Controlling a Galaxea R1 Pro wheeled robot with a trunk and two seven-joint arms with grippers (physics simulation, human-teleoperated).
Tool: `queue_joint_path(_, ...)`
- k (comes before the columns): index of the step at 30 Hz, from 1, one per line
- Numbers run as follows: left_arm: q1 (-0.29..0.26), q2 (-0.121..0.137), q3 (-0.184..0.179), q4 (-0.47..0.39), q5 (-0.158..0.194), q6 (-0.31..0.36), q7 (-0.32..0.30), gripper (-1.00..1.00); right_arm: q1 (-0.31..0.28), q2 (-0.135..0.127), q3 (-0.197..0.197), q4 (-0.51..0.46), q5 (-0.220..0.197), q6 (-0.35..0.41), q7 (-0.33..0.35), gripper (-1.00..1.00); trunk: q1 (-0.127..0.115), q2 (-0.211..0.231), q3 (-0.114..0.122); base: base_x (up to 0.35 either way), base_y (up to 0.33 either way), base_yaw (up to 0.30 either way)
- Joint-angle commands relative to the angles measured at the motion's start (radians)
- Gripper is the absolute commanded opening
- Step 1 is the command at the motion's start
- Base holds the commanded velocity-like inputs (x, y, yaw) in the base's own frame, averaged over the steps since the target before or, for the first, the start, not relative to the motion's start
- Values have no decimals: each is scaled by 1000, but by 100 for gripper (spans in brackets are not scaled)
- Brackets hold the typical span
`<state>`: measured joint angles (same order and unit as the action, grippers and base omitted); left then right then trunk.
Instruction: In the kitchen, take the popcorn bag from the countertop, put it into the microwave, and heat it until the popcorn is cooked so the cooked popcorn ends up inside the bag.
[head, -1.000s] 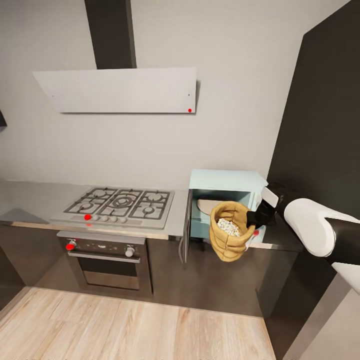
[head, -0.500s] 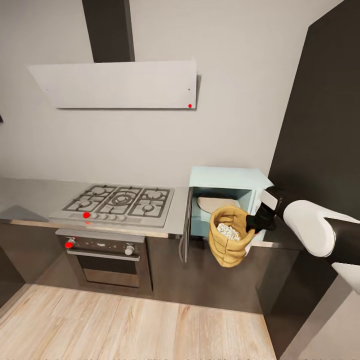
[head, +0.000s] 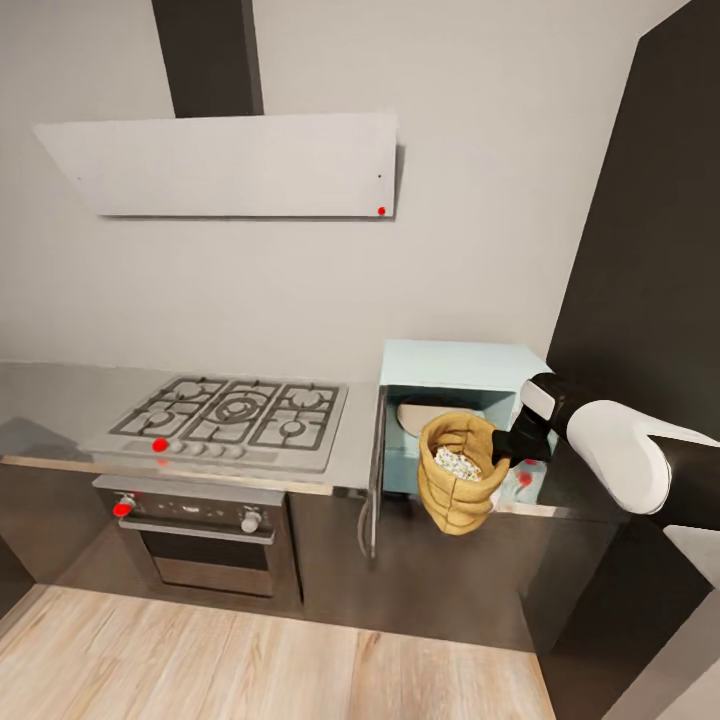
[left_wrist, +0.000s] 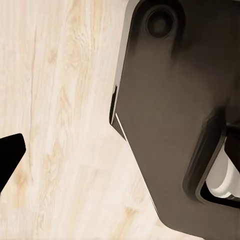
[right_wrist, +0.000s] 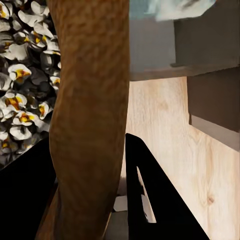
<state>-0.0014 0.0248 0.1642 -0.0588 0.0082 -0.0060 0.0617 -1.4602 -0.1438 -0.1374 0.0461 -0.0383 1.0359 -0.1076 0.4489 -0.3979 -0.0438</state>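
Head view: the popcorn bag (head: 457, 488) hangs in the air in front of the open microwave (head: 455, 415), upright, mouth up, with the popcorn (head: 459, 463) visible inside. The right gripper (head: 503, 452) is clamped on the bag's rim at the side toward the robot's right, so the bag hangs to the left of the hand and slightly below it. The microwave door (head: 375, 470) stands swung out on the left, edge-on to the camera. The cavity opening lies directly behind the bag; the bag's lower half sits below the edge of the countertop (head: 60, 400). Judgement: the coming move is forward into the cavity, and the bag probably needs raising first so its base clears the cavity floor. The right arm is the working arm.

Left wrist view: wood floor (left_wrist: 65, 125) and a dark part of the robot's body (left_wrist: 175, 100); one dark fingertip shows at the frame edge. Whether the left gripper is open cannot be told.

Right wrist view: the bag's rolled burlap rim passes between the two dark fingers (right_wrist: 150, 200), one inside the mouth against the popcorn, one outside. The grip is closed on the rim
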Motion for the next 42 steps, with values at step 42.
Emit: queue_joint_path(42,0,0,4,-1,1,0,1,100,-2,1,-14,-2,-6,-4,-16,-100,1,-2,-2,35,0,0)
